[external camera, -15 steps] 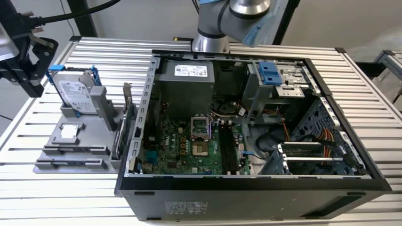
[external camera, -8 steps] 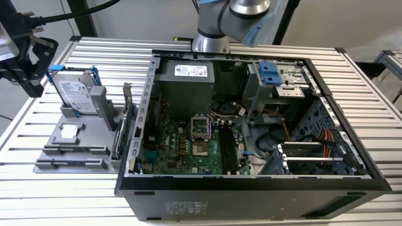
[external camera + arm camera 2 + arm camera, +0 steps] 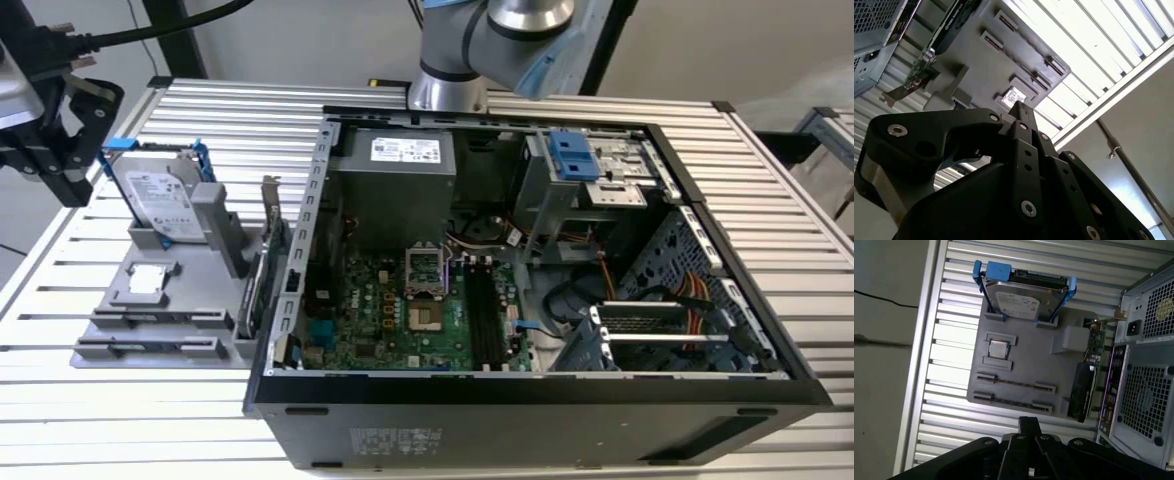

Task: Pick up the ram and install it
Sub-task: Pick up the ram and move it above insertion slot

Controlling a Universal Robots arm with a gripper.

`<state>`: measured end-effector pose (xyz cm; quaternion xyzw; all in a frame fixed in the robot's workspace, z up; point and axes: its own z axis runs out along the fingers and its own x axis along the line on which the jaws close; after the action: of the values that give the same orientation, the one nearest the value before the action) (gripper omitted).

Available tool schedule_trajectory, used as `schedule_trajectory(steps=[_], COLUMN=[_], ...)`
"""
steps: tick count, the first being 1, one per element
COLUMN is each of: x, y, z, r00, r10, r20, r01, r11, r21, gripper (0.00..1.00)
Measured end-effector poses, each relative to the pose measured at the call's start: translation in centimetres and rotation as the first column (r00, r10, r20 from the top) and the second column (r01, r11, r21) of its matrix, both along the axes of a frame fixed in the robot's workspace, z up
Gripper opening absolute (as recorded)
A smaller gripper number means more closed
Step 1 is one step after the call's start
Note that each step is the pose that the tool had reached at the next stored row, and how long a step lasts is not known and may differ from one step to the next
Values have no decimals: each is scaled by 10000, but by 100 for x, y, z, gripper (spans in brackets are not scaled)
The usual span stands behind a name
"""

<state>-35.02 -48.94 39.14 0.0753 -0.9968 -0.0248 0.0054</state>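
Observation:
Two thin dark ram sticks lie flat in slots of the grey fixture [image 3: 1064,372], one [image 3: 1016,385] beside the other [image 3: 1013,401], on the side away from the hard drive. My gripper [image 3: 1029,421] hovers high above the table just off that side of the fixture, apart from both sticks. Its fingers are shut with nothing between them, and the second wrist view shows the gripper [image 3: 1021,106] tip closed too. In the exterior view the gripper [image 3: 64,188] hangs at the far left, left of the fixture [image 3: 200,325].
The fixture also holds a silver hard drive with blue rails [image 3: 1024,297], a small square chip [image 3: 998,348] and an upright card with a bracket [image 3: 1084,390]. The open computer case [image 3: 534,390] stands right of it, with long black slots [image 3: 483,320] on its motherboard.

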Motion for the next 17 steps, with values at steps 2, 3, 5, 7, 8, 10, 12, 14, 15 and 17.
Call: schedule_trajectory(steps=[2, 3, 5, 7, 8, 10, 12, 14, 15, 17], x=[0, 0, 0, 0, 0, 0, 0, 0, 0, 0], y=[0, 0, 0, 0, 0, 0, 0, 0, 0, 0], z=[0, 0, 0, -1, -1, -1, 0, 0, 0, -1], r00=[10000, 10000, 9999, 9999, 9998, 9997, 9996, 9993, 9992, 9989], r10=[45, 67, 117, 166, 190, 244, 298, 362, 394, 464], r20=[0, 1, 1, 1, 1, 1, 1, 1, 1, 0], r01=[-45, -67, -117, -166, -190, -244, -298, -362, -394, -464], r11=[10000, 10000, 9999, 9999, 9998, 9997, 9996, 9993, 9992, 9989], r21=[0, 0, 0, 1, 1, 0, 0, 0, 0, 0], gripper=[0, 0, 0, 0, 0, 0, 0, 0, 0, 0])
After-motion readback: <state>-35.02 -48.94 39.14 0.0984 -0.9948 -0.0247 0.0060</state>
